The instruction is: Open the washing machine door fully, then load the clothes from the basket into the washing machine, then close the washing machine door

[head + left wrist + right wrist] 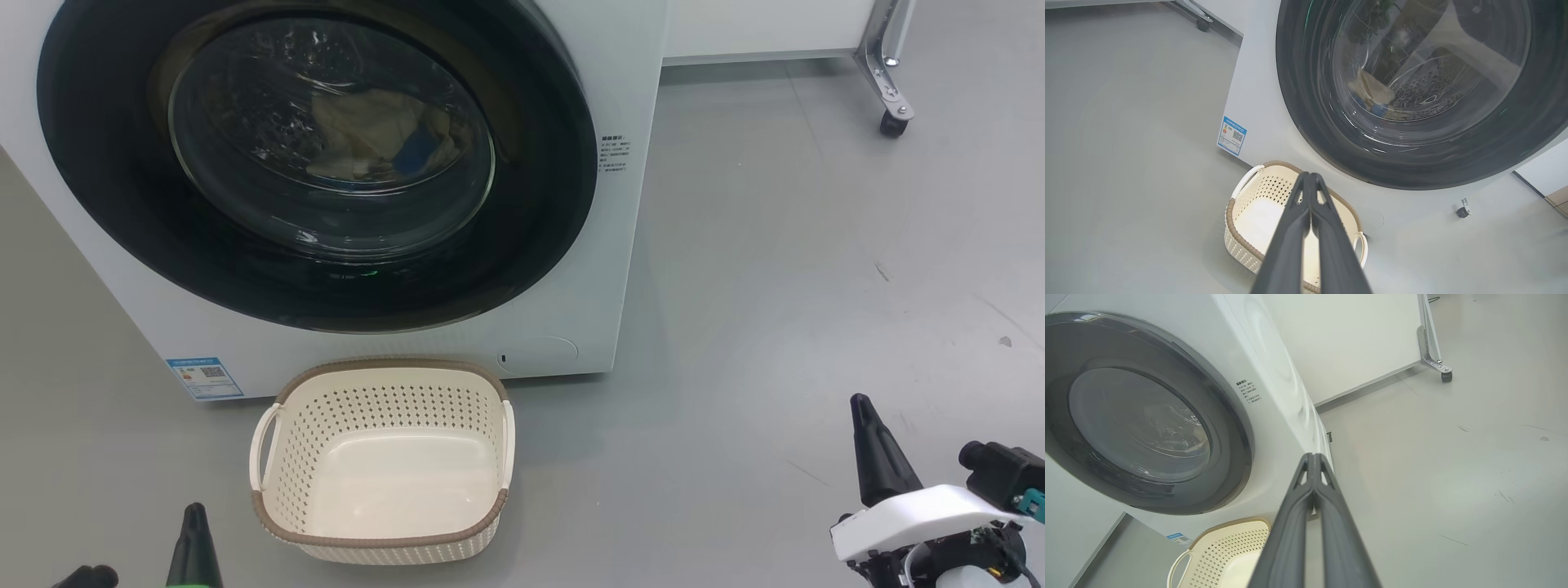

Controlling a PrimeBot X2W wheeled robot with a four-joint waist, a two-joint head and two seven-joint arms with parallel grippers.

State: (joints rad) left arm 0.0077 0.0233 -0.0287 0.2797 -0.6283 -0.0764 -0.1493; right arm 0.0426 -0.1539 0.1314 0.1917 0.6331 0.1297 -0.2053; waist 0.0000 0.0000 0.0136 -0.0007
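Looks finished: washing machine door (326, 220) closed, clothes (367, 135) inside the drum, basket (384, 400) empty on the floor. Left fingers (1292, 237) and right fingers (1294, 522) pressed together, holding nothing.

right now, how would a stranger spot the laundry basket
Find the white washing machine; the laundry basket sits on the grey floor just below its round black-rimmed door. It is the cream perforated tub with a brown woven-look rim, empty.
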